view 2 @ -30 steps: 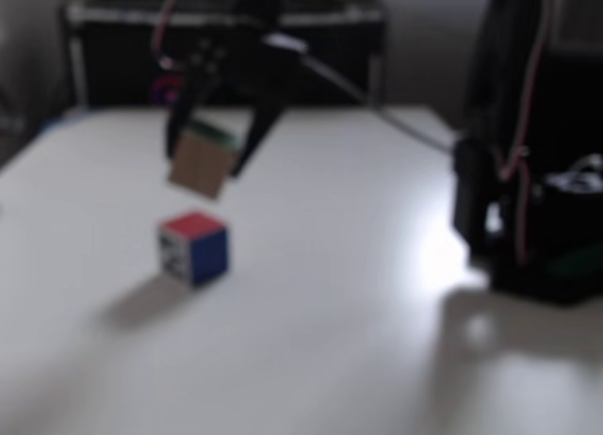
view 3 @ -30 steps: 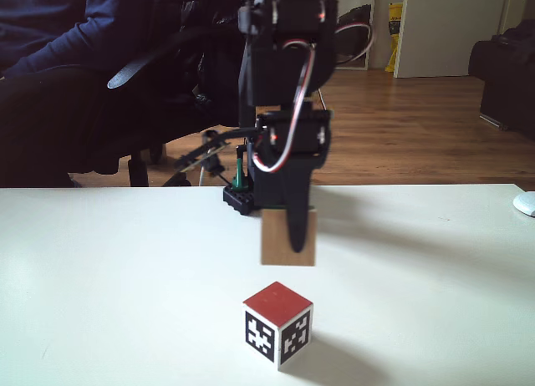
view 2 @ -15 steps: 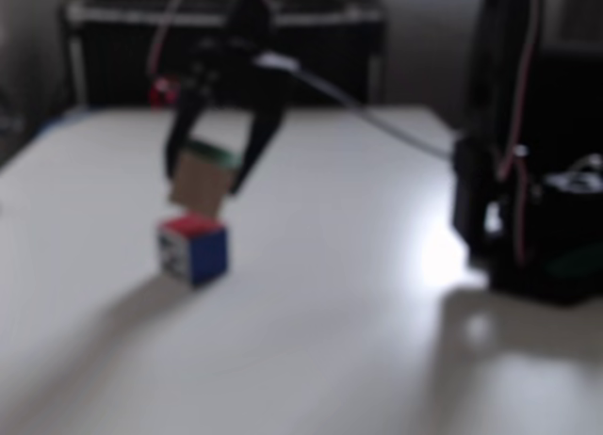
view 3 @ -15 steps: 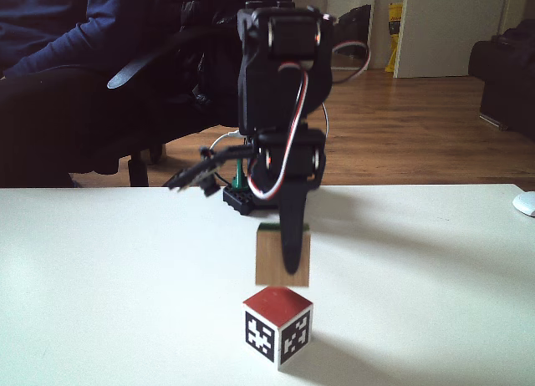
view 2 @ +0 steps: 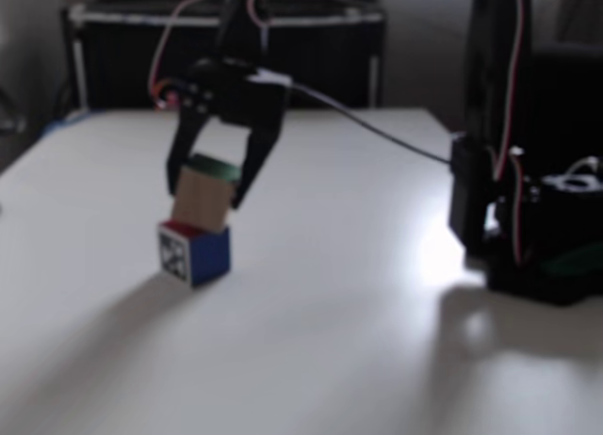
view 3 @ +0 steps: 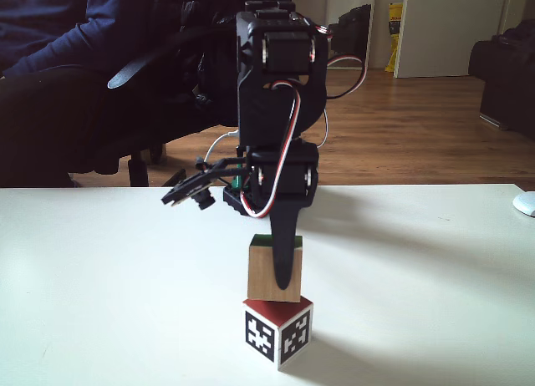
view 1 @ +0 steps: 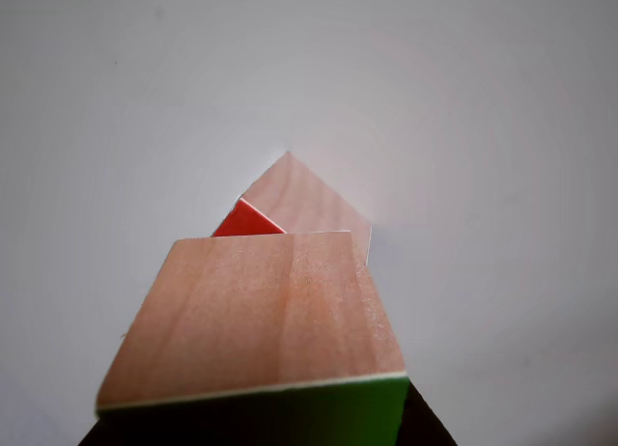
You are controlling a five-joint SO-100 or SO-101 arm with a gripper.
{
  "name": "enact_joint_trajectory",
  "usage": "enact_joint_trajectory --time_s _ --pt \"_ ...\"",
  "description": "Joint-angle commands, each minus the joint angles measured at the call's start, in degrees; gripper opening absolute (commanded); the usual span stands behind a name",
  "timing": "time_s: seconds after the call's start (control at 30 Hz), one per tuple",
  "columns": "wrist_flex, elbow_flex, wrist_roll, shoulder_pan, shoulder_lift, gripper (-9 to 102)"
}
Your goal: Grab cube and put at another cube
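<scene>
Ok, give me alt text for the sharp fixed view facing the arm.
The gripper holds a green-topped wooden cube on or just above a red-topped cube with black-and-white markers on its sides, on a white table. Behind it are a seated person and a wood-floored room.

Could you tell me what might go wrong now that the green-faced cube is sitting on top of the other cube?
1. The cube, shut in the end effector, sits rotated and offset on another cube; its overhanging corner may tip it on release.
2. A finger reaches nearly down to the red top, so opening or retracting could nudge the stack.
</scene>
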Motion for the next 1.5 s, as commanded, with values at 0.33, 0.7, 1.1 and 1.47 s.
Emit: enact_joint_trajectory --time_s 0.33,0.7,1.1,1.47 --pt "-2.1 -1.5 0.0 0.1 -0.4 27" --pt "-1.7 -1.6 0.4 0.0 0.0 37" --pt "-1.1 0.7 1.0 0.3 6.0 40" --pt "1.6 24.8 3.0 -9.1 46.0 41"
